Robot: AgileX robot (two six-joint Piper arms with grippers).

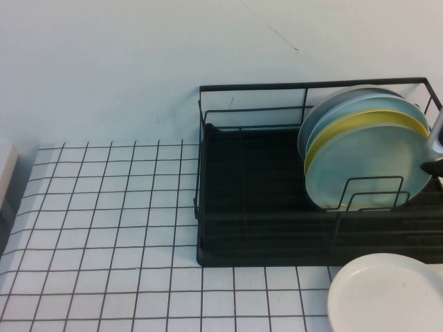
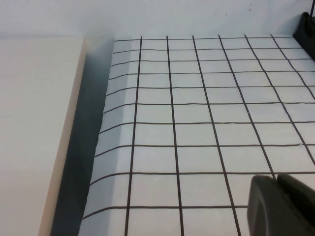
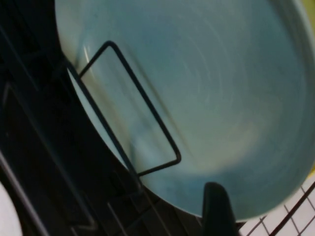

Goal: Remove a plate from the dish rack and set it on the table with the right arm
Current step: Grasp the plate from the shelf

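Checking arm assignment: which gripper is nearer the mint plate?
Right. The right gripper is at the plate in the rack, by its right edge. The left gripper hovers over the table, well away.

Mint-green plate (image 1: pixel 370 169) upright in black dish rack (image 1: pixel 249 200).

Right claw (image 1: pixel 436 149) cut off; white plate (image 1: pixel 387 294) cropped; left claw (image 2: pixel 280 206) partly seen.

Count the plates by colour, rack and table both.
Mint-green plate in the dish rack: 1
Yellow plate: 1
Blue plates: 2
White plate on the table: 1
Total: 5
Right gripper by the rack; left gripper over the table.
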